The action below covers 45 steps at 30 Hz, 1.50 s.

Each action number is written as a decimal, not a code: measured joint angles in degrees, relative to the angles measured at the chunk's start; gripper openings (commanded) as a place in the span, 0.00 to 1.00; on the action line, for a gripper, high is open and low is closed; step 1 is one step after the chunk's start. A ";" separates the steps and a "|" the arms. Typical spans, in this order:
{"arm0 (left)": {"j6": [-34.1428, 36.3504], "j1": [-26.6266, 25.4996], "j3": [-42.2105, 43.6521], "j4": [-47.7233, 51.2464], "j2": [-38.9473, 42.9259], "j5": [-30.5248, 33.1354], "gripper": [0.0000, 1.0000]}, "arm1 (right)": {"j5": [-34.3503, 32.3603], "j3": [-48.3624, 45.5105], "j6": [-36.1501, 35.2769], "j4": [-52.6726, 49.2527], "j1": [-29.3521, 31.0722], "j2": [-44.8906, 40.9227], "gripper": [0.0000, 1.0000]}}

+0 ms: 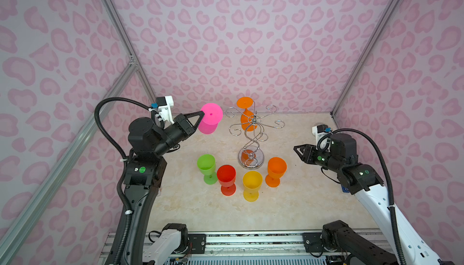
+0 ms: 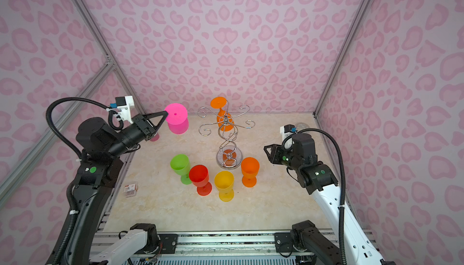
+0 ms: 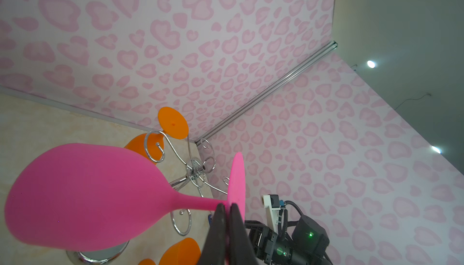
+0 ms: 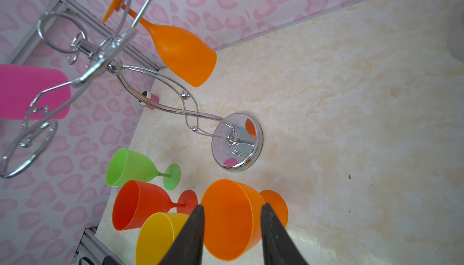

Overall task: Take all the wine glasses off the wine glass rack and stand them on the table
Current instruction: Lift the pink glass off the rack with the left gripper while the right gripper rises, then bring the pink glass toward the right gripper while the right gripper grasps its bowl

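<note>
Your left gripper [image 1: 202, 112] clamps the pink wine glass [image 1: 209, 125], bowl down, clear beside the wine glass rack [image 1: 251, 161]; right gripper [image 1: 298, 152] half-open, empty.

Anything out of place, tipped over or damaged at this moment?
Nothing is toppled or broken: the wine glass rack and the four standing glasses are upright. The one oddity is a small packet lying on the table near the left arm. The left claw holds the pink wine glass upside down, off the rack.
</note>
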<state>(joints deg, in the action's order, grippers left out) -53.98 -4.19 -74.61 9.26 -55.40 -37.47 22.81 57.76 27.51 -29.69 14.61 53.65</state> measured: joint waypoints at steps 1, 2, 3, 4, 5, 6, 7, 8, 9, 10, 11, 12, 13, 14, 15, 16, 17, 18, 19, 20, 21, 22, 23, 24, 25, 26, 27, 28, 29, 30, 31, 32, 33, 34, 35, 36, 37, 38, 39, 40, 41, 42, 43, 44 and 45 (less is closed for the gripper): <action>-0.11 0.00 -1.07 -0.24 0.81 -0.02 0.02 | 0.46 0.00 0.57 1.60 0.00 -0.17 0.37; -0.76 0.00 -2.10 -0.37 1.38 -0.09 0.02 | 1.01 0.00 1.01 2.99 0.00 -0.26 0.37; -1.79 0.00 -3.26 -0.87 1.73 -0.39 0.02 | 1.60 0.00 1.57 4.94 0.00 -0.31 0.37; -2.58 -0.13 -4.26 -2.40 1.79 -1.25 0.02 | 2.32 0.00 2.10 7.06 -0.04 -0.31 0.36; -3.45 -0.44 -4.83 -3.93 1.75 -1.70 0.02 | 2.93 0.00 2.86 9.22 -0.07 -0.28 0.36; -4.70 -1.01 -5.22 -5.44 1.57 -1.99 0.02 | 3.67 0.00 3.89 11.78 -0.11 -0.20 0.36; -6.03 -1.73 -5.44 -6.99 1.31 -2.58 0.02 | 4.42 0.00 4.70 14.32 -0.11 -0.04 0.35; -6.82 -2.38 -5.57 -8.24 1.09 -3.28 0.02 | 5.05 0.00 5.51 16.79 -0.13 0.15 0.35; -7.96 -3.32 -5.66 -10.14 0.74 -3.76 0.02 | 5.84 0.00 6.69 19.71 -0.17 0.48 0.35; -9.20 -4.68 -5.66 -12.39 0.20 -4.31 0.02 | 6.73 0.00 7.67 22.73 -0.28 0.90 0.35; -10.23 -5.64 -5.66 -14.10 -0.31 -4.59 0.02 | 7.48 0.00 8.83 25.51 -0.42 1.31 0.35; -11.19 -6.93 -5.66 -16.35 -0.92 -4.76 0.02 | 8.02 -0.02 10.21 28.70 -0.61 1.84 0.36; -12.33 -8.20 -5.64 -18.34 -1.53 -4.87 0.02 | 8.85 -0.13 11.80 32.39 -0.90 2.51 0.37; -13.27 -9.33 -5.60 -20.37 -2.10 -5.33 0.02 | 9.31 -0.15 13.00 34.99 -1.11 3.06 0.38; -14.34 -10.51 -5.40 -22.95 -2.69 -5.64 0.02 | 10.27 -0.22 14.69 38.42 -1.51 3.89 0.40; -15.43 -11.69 -5.05 -25.70 -3.32 -5.77 0.02 | 10.95 -0.31 16.57 42.29 -1.92 4.96 0.41; -16.35 -12.57 -4.59 -27.98 -3.82 -6.03 0.02 | 11.67 -0.44 18.58 45.86 -2.29 6.05 0.43; -17.62 -13.46 -3.98 -30.73 -4.52 -6.19 0.02 | 12.41 -0.70 21.16 50.45 -2.73 7.58 0.44; -19.04 -14.29 -3.21 -33.66 -5.38 -6.21 0.02 | 13.44 -0.96 24.02 55.23 -3.08 9.38 0.45; -20.13 -15.08 -2.21 -36.33 -6.12 -6.19 0.02 | 14.16 -1.16 26.93 59.43 -3.32 11.10 0.46; -21.70 -15.87 -0.96 -39.30 -7.08 -6.16 0.02 | 15.06 -1.36 30.49 64.65 -3.52 13.40 0.46; -23.63 -16.59 0.26 -42.40 -8.28 -6.10 0.02 | 15.93 -1.40 34.73 70.99 -3.69 16.17 0.47; -25.29 -17.11 1.25 -44.94 -9.42 -6.01 0.02 | 16.17 -1.40 38.12 75.84 -3.82 18.45 0.47; -27.10 -17.59 2.14 -47.41 -10.71 -5.95 0.02 | 16.44 -1.40 42.38 81.88 -3.82 21.29 0.48; -29.31 -18.12 2.97 -50.01 -12.07 -5.88 0.02 | 16.81 -1.20 46.31 87.54 -3.85 24.00 0.48; -30.62 -18.38 3.45 -52.00 -13.03 -5.73 0.02 | 17.14 -0.74 49.90 92.19 -3.85 26.45 0.49; -32.30 -18.60 3.80 -54.69 -14.23 -5.57 0.02 | 17.07 -0.22 53.83 97.20 -3.82 29.00 0.49; -33.77 -18.80 3.98 -57.00 -15.23 -5.46 0.02 | 17.09 0.24 57.11 101.07 -3.69 31.01 0.49; -34.91 -18.88 4.04 -58.88 -16.02 -5.25 0.02 | 17.07 0.55 59.30 103.89 -3.52 32.37 0.49; -36.20 -19.10 4.13 -61.40 -17.00 -4.96 0.02 | 17.05 0.63 61.13 106.12 -3.28 33.31 0.50; -37.53 -19.12 4.17 -63.58 -17.90 -4.66 0.02 | 17.09 0.63 62.40 108.02 -2.95 33.77 0.50; -38.53 -19.15 4.22 -65.44 -18.71 -4.50 0.02 | 17.11 0.63 63.28 109.50 -2.62 33.92 0.49; -39.78 -19.19 4.22 -67.30 -19.63 -4.26 0.02 | 17.22 0.63 63.78 111.25 -2.38 33.99 0.49; -40.76 -19.19 4.22 -68.81 -20.44 -4.09 0.02 | 17.31 0.63 64.32 112.72 -2.14 33.99 0.50; -41.79 -19.19 4.22 -70.23 -21.24 -3.91 0.02 | 17.31 0.63 64.83 113.87 -1.97 33.99 0.49; -42.49 -19.19 4.20 -71.45 -21.94 -3.76 0.02 | 17.38 0.63 64.89 114.51 -1.92 33.99 0.49; -43.41 -19.19 4.07 -73.00 -22.86 -3.52 0.02 | 17.38 0.61 65.13 115.03 -1.92 33.99 0.50; -44.26 -19.19 3.74 -74.20 -23.85 -3.34 0.02 | 17.53 0.61 65.40 115.51 -1.79 34.03 0.50; -45.27 -19.19 3.37 -75.17 -24.72 -3.10 0.02 | 17.55 0.59 65.48 115.82 -1.70 34.07 0.49; -46.12 -19.19 3.10 -76.19 -25.62 -2.97 0.02 | 17.57 0.55 65.51 116.08 -1.60 34.10 0.50; -47.08 -19.19 2.91 -77.26 -26.49 -2.71 0.02 | 17.79 0.52 65.53 116.21 -1.44 34.14 0.49; -47.91 -19.21 2.71 -78.05 -27.12 -2.47 0.02 | 17.81 0.52 65.72 116.43 -1.27 34.21 0.49; -48.74 -19.26 2.49 -78.95 -27.82 -2.27 0.02 | 17.92 0.52 65.90 116.63 -1.16 34.25 0.49; -49.66 -19.32 2.23 -79.95 -28.50 -2.05 0.02 | 17.99 0.52 65.90 116.78 -1.05 34.34 0.49; -50.07 -19.37 2.08 -80.56 -28.94 -1.95 0.02 | 18.01 0.52 65.90 116.83 -0.90 34.45 0.49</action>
<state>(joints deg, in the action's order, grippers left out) -104.05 -23.55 -72.53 -71.31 -84.33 -39.42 40.82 58.28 93.41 87.13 13.72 88.09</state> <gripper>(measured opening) 0.065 0.495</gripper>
